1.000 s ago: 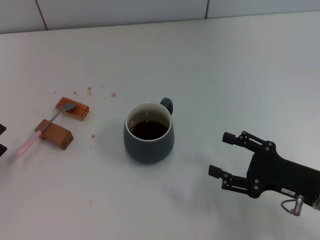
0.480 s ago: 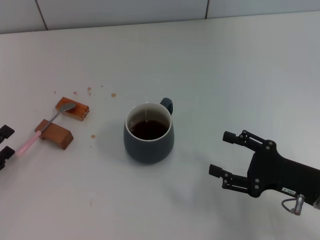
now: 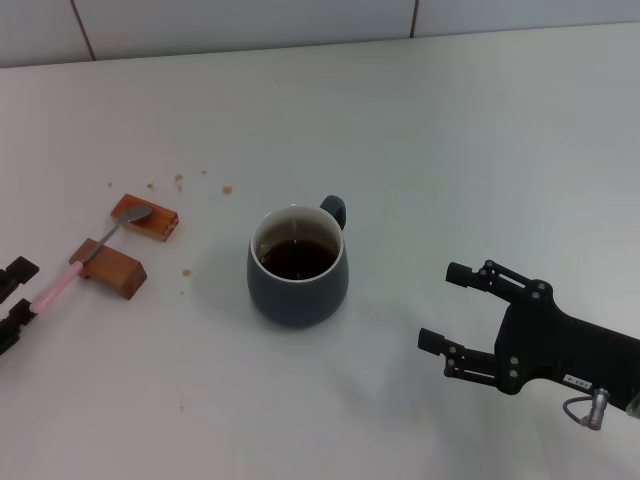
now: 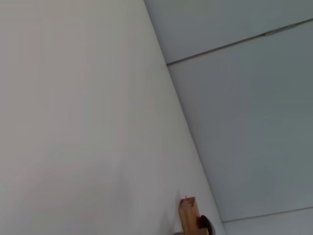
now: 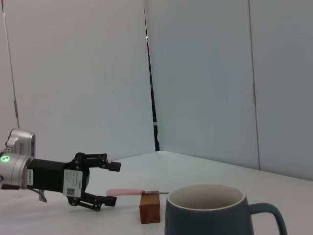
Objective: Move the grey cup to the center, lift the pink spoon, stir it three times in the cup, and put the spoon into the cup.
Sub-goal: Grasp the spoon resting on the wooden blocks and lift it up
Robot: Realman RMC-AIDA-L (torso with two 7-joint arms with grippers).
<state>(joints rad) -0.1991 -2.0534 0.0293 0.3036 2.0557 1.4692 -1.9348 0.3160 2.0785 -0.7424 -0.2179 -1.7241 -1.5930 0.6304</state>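
The grey cup (image 3: 297, 265) stands in the middle of the white table with dark liquid inside and its handle pointing to the far right. It also shows in the right wrist view (image 5: 210, 213). The pink spoon (image 3: 57, 284) rests across two brown blocks at the left, its silver bowl on the far block. My left gripper (image 3: 14, 295) is open at the left edge, its fingertips at the end of the pink handle. In the right wrist view the left gripper (image 5: 108, 183) is open beside the spoon (image 5: 124, 192). My right gripper (image 3: 443, 307) is open and empty to the right of the cup.
Two brown blocks (image 3: 146, 218) (image 3: 112, 268) hold the spoon; one block shows in the left wrist view (image 4: 188, 215). Small brown crumbs (image 3: 180, 181) lie behind the blocks. A tiled wall (image 3: 250, 20) runs along the table's far edge.
My left gripper has come in from the left edge toward the end of the spoon's pink handle. The cup, the spoon and my right arm have not moved.
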